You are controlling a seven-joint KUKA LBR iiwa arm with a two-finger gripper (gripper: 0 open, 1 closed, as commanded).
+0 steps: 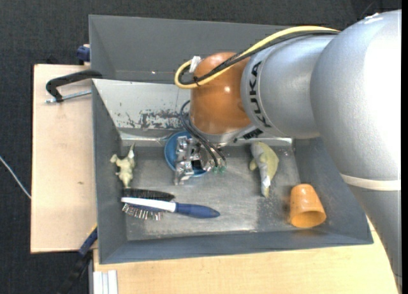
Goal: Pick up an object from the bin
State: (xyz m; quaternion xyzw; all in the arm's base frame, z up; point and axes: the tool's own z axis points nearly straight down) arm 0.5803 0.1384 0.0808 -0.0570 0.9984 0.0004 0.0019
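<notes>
Camera view: a blue round thing (171, 148), flat like a lid or disc, lies on the bin (223, 243) floor near the middle of the back wall. The gripper (190, 164) stands directly over its right part, pointing straight down, and covers that part. Whether the claw is released or clenched cannot be told, and no contact with the disc can be confirmed. The vertical pose suits a top-down approach, as judged from the task.

Surrounding items lie apart from the disc:
- a brush (167, 206) with a blue handle, flat along the front;
- a small pale figure (123, 167) to the left;
- a pale yellow long thing (265, 165) to the right;
- an orange cup (305, 206) on its side in the front right corner.

This spacing probably leaves the disc free of neighbours on every side.
</notes>
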